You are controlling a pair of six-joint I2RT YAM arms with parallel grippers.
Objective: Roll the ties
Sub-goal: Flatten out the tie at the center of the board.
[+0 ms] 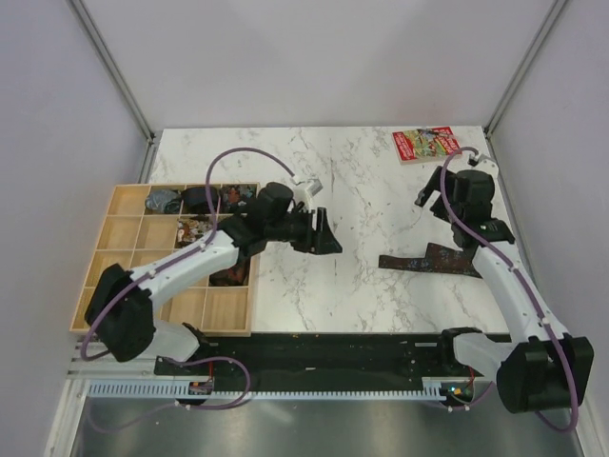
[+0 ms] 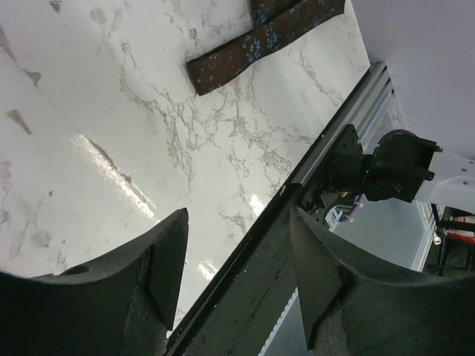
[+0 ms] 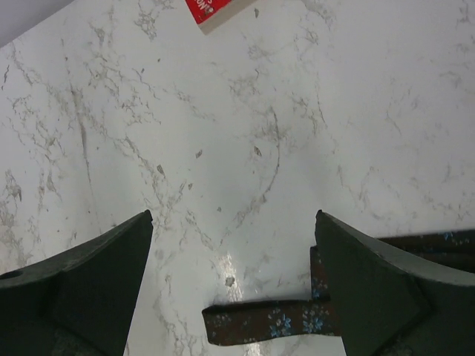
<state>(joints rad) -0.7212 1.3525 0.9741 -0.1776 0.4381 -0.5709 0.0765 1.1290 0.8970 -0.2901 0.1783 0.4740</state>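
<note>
A dark brown tie (image 1: 428, 261) with small flowers lies flat and unrolled on the marble table, right of centre, one part folded across the other. Its end shows in the right wrist view (image 3: 267, 325) and its strip in the left wrist view (image 2: 260, 43). My right gripper (image 1: 430, 200) is open and empty just above and behind the tie; in its wrist view (image 3: 234, 215) the tie's end lies below the gap. My left gripper (image 1: 324, 231) is open and empty at table centre, left of the tie, and shows in its wrist view (image 2: 237, 219). Rolled ties (image 1: 202, 198) sit in the wooden tray.
The wooden compartment tray (image 1: 124, 231) stands at the left, with several dark bundles in its far and right cells. A red printed booklet (image 1: 425, 145) lies at the far right corner and shows in the right wrist view (image 3: 215, 11). The table's front rail (image 2: 252, 282) is below the left gripper.
</note>
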